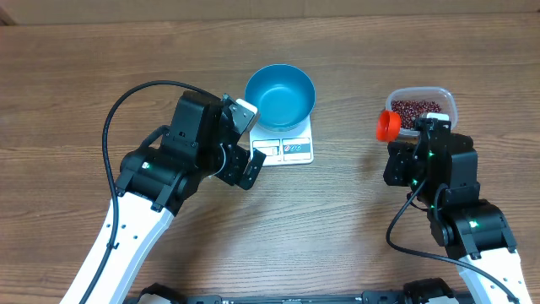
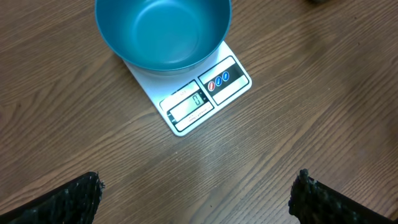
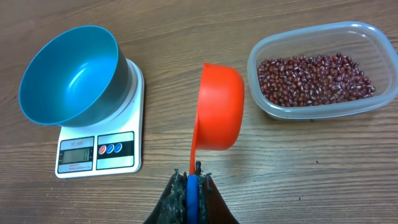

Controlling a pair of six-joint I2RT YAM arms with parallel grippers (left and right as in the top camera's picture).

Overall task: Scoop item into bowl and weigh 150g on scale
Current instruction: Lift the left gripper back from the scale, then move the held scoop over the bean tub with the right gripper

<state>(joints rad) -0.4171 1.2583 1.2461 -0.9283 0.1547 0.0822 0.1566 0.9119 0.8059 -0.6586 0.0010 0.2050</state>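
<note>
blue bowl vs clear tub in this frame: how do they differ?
The blue bowl is round and opaque; the clear tub is rounded-rectangular and see-through. The bowl is empty; the tub holds the red-brown beans. The bowl sits on the white scale; the tub sits straight on the wooden table. Shared: both stand upright with open tops.

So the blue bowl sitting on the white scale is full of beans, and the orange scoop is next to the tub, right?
Not quite. The blue bowl sitting on the white scale is empty; the right wrist view shows its bare inside. The beans lie in the tub, and the orange scoop is next to it.
</note>
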